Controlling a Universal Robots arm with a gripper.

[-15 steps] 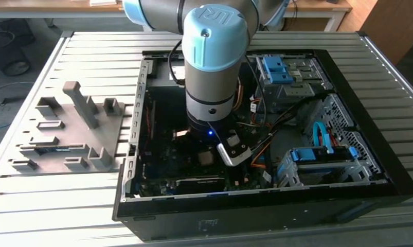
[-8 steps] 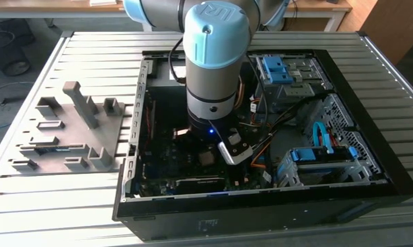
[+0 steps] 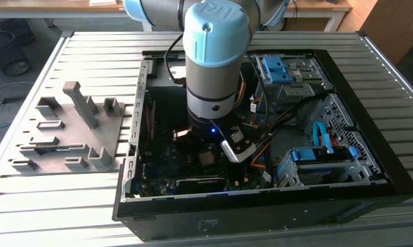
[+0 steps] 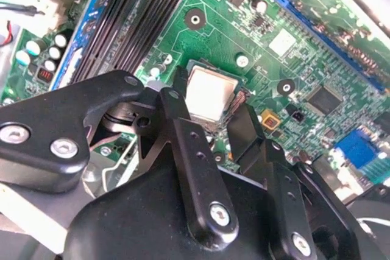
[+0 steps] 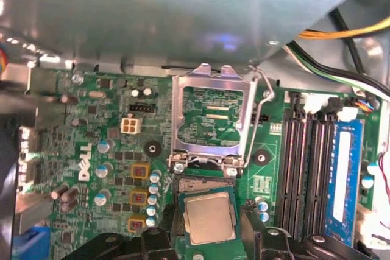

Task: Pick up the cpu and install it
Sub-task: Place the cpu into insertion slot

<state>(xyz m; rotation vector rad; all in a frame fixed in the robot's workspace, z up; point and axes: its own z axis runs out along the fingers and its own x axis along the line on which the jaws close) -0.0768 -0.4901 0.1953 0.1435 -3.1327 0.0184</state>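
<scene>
Exterior view: the open computer case [image 3: 371, 170] lies flat on a slatted metal table [image 3: 89, 51]. Inside it are a motherboard [image 3: 185, 180], drive cages with blue brackets [image 3: 275, 69] and loose cables [image 3: 257, 154]. The robot arm [image 3: 216, 67] reaches straight down into the middle of the computer case. Outside the case, on the exterior view's left, a grey fixture plate [image 3: 69, 134] with raised blocks rests on the table. The letters 'UR' can be read on the arm's light-blue cap.

Second wrist view: the gripper [image 4: 210, 111] is part open around the cpu [image 4: 210, 92], with its black fingers [image 4: 173, 114] beside two opposite edges of the chip. The cpu's silvery top faces up, and the chip sits low over the green board of the computer case. Dark memory slots [image 4: 146, 10] run past it on one side. A white sticker [image 4: 281, 44] is fixed to the board, but its print is too small to read.

First wrist view: the cpu [image 5: 210, 217] sits at the socket. The socket's metal load frame [image 5: 210, 120] is swung open and stands just beside the chip, and the wire lever [image 5: 259, 114] is released along the frame's edge. A blue memory module [image 5: 343, 168] occupies one slot of the memory bank. White lettering [image 5: 85, 162] is printed on the board near a white connector [image 5: 130, 126]. A grey metal panel [image 5: 183, 10] of the computer case lies beyond the load frame.
</scene>
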